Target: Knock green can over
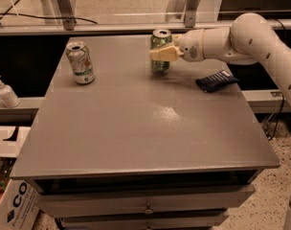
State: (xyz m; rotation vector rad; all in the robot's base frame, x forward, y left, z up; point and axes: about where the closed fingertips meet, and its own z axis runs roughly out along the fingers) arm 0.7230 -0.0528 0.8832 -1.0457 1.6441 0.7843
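The green can [160, 63] stands upright near the back of the grey table [136, 123], right of its middle; it has a dark green body and a silver top. My gripper [156, 54] comes in from the right on a white arm. Its pale yellow fingers lie across the front of the can at mid height, against it or just in front of it.
A mostly white can with green and red markings [80, 63] stands upright at the back left. A dark flat packet [216, 80] lies at the right, below my arm. A white pump bottle [5, 92] stands on a shelf left of the table.
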